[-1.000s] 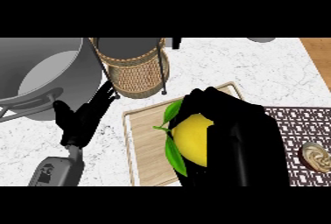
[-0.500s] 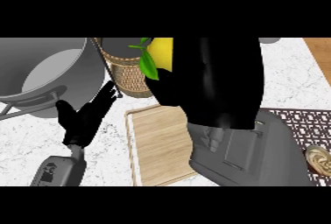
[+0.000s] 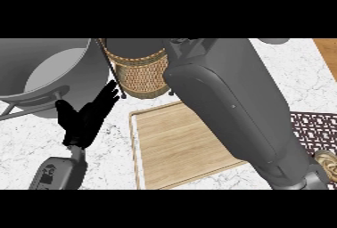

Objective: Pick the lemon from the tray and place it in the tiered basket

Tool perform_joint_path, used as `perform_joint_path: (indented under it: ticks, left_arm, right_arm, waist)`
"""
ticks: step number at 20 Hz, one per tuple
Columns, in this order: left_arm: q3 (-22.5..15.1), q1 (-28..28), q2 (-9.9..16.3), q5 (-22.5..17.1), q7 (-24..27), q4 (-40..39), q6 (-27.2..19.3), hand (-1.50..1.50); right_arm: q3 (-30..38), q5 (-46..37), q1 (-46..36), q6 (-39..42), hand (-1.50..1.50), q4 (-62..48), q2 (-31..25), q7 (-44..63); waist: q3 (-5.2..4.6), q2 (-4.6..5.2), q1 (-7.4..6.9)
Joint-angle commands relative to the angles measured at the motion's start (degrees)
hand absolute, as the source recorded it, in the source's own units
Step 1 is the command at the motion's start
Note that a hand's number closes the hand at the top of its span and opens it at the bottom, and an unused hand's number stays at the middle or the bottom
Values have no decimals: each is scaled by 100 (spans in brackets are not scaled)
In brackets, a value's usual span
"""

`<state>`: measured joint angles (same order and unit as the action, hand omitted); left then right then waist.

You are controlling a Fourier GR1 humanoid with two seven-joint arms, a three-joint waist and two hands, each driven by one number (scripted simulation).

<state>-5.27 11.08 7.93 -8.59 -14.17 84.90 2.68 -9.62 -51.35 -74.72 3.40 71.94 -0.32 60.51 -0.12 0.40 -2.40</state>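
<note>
Reaching far over the tiered basket [image 3: 139, 71], the right forearm [image 3: 230, 102] fills the middle of the head view and runs off the far edge, so the right hand and the lemon cannot be seen; whether its fingers hold the fruit, I cannot tell. The wooden tray [image 3: 178, 147] lies bare, near and below the arm. To do this step well, I judge the lemon should be lowered well inside the basket's wicker rim before letting go. The left hand [image 3: 85, 118] rests at the left, fingers straight and relaxed, holding nothing, beside the grey pot [image 3: 39, 71]. No writing or labels can be read
</note>
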Motion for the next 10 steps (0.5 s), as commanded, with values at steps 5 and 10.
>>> perform_joint_path:
  ticks: [5,10]
  left_arm:
    - [93,348,29,52,65,-258,64,0]
    - [-78,272,-178,98,18,-146,2,0]
  right_arm:
    - [-22,390,-603,-1966,150,-2287,31,-633]
    - [9,1048,-925,-2599,150,-3285,32,-877]
  waist:
    - [-4,67,-133]
    - [-3,64,-205]
